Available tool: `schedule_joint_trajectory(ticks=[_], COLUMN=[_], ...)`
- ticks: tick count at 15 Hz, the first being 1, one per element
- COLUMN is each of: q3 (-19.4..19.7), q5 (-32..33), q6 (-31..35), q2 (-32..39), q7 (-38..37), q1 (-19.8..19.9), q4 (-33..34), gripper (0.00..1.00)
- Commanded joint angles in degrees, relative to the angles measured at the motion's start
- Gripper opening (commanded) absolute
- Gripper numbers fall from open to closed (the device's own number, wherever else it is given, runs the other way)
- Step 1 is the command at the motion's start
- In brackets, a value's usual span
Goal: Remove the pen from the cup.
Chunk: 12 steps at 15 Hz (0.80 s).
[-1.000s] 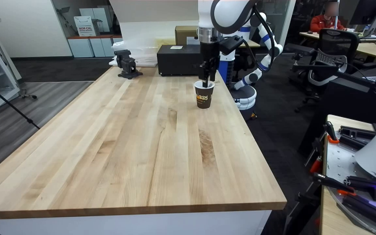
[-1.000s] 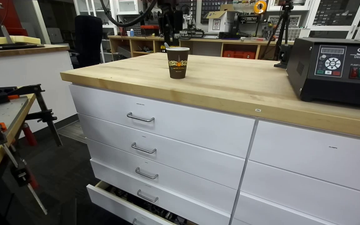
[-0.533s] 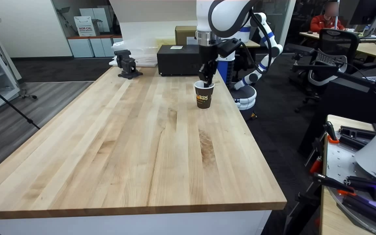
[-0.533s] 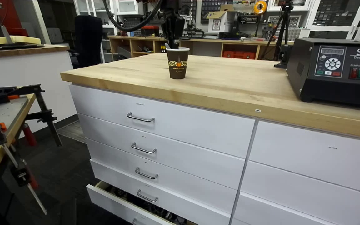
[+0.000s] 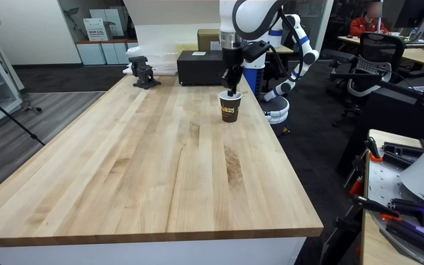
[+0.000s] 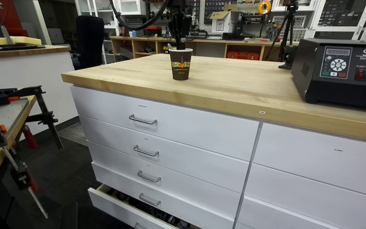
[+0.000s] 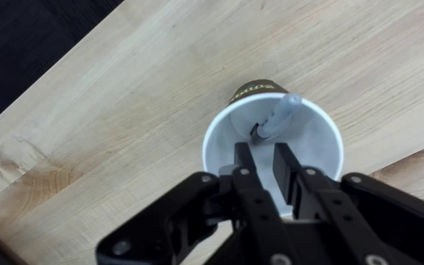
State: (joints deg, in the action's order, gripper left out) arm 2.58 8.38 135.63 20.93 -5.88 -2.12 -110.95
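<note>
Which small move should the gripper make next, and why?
Probably shift the gripper slightly toward the pen before closing: in the wrist view its fingers stand apart, but the pen leans in the cup beyond their tips, not between them.

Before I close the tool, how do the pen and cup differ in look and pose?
Pose: the pen leans with its top jutting out; the cup stands upright on the table. Colour: the pen is mostly grey with a dark lower end; the cup is brown with yellow lettering outside, white inside. Shape: the pen is slim, the cup wide. Shared: neither is held by the tool.
</note>
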Motion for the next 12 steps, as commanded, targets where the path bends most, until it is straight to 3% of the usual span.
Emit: schedule_joint_trajectory(ticks=[1, 8, 12], q3=[0.3, 0.2, 0.0], q5=[1.5, 1.8, 1.6], q6=[-1.9, -7.7, -12.0], q2=[-0.2, -0.8, -1.4], q7=[-0.9, -1.1, -0.7], q1=[-0.7, -1.2, -1.0], q4=[0.6, 1.6, 3.2], gripper=[0.53, 0.98, 0.98])
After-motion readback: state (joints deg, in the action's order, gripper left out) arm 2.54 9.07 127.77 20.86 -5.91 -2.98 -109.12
